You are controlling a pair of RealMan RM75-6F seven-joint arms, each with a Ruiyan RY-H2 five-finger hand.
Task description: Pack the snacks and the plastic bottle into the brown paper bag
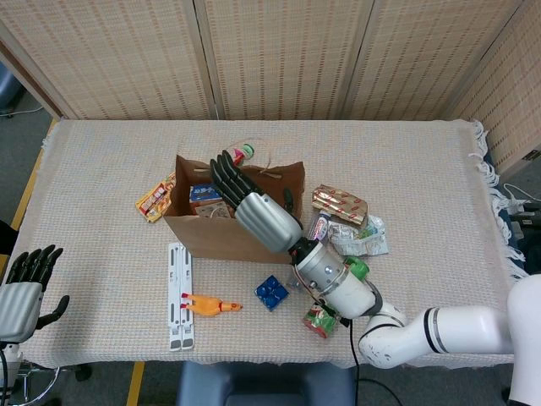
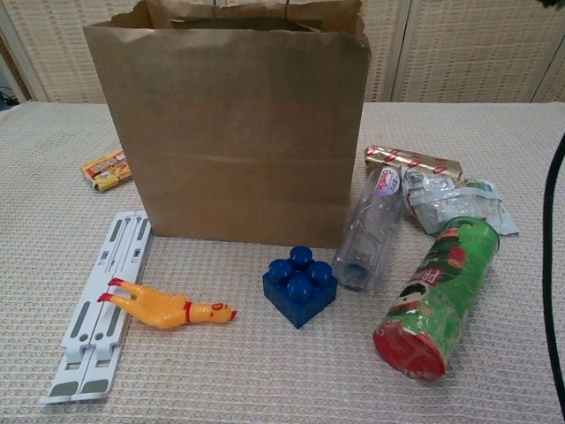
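Right hand [image 1: 254,207] above the brown paper bag [image 2: 229,132], fingers straight and apart, holding nothing. Snack box [image 1: 205,194] inside the bag. Plastic bottle [image 2: 372,228] lying at the bag's 4 o'clock, green snack can [image 2: 437,296] beside it. Left hand [image 1: 21,288] over the table's left edge at 8 o'clock, fingers loosely spread, holding nothing.

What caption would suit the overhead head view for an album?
Right hand open above the brown paper bag, a snack box inside; plastic bottle and green can wait outside.

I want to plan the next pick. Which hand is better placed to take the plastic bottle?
The right hand: it hovers open over the brown paper bag, near the plastic bottle. The left hand waits above the table's left edge.
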